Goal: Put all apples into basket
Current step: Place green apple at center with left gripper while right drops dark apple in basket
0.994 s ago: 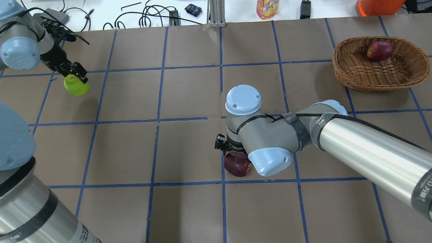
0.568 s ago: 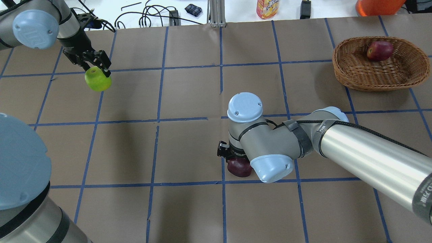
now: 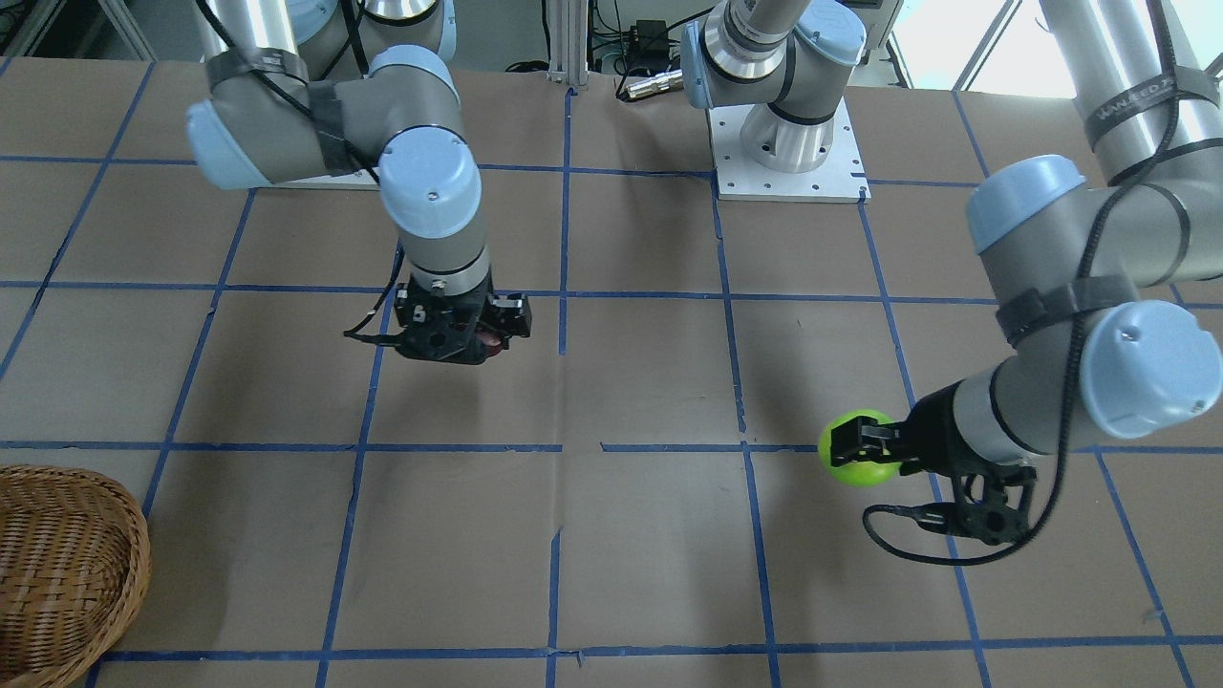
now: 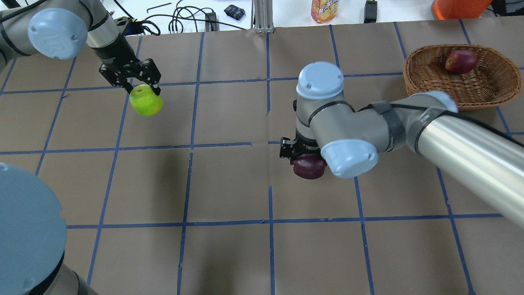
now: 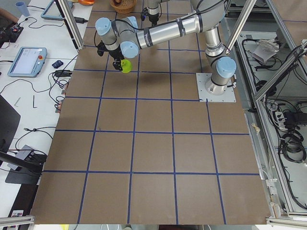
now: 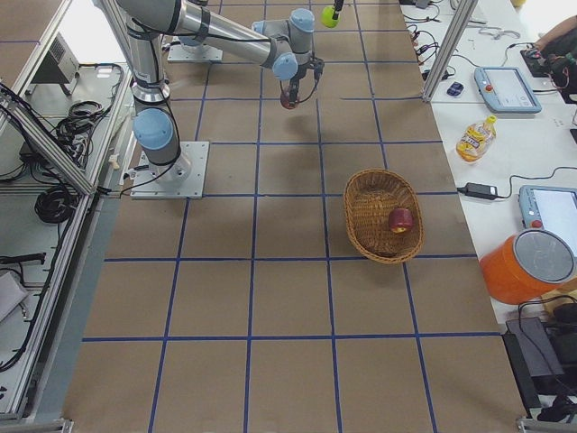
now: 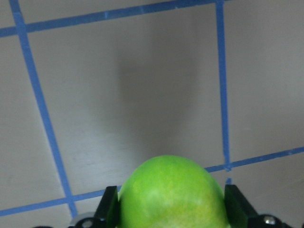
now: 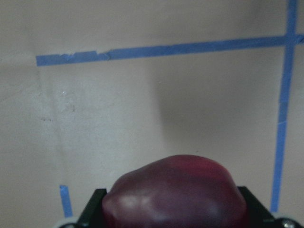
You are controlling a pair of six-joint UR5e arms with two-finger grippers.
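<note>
My left gripper (image 4: 143, 88) is shut on the lime green apple (image 4: 146, 102) and holds it above the table at the far left; it also shows in the front view (image 3: 857, 448) and fills the bottom of the left wrist view (image 7: 171, 194). My right gripper (image 4: 305, 157) is shut on the dark maroon apple (image 4: 309, 168), lifted above the table's middle; the apple shows in the right wrist view (image 8: 173, 194). The red apple (image 4: 460, 61) lies inside the wicker basket (image 4: 430, 88) at the far right.
Blue tape lines grid the brown table. Beyond the far edge lie cables (image 4: 180, 22), a bottle (image 4: 324, 10) and an orange container (image 4: 458, 8). In the front view the basket's rim (image 3: 134, 545) shows at the bottom left corner.
My left gripper has carried the green apple rightward. My right gripper has lifted the maroon apple and moved it away from the near side, toward the basket's side.
</note>
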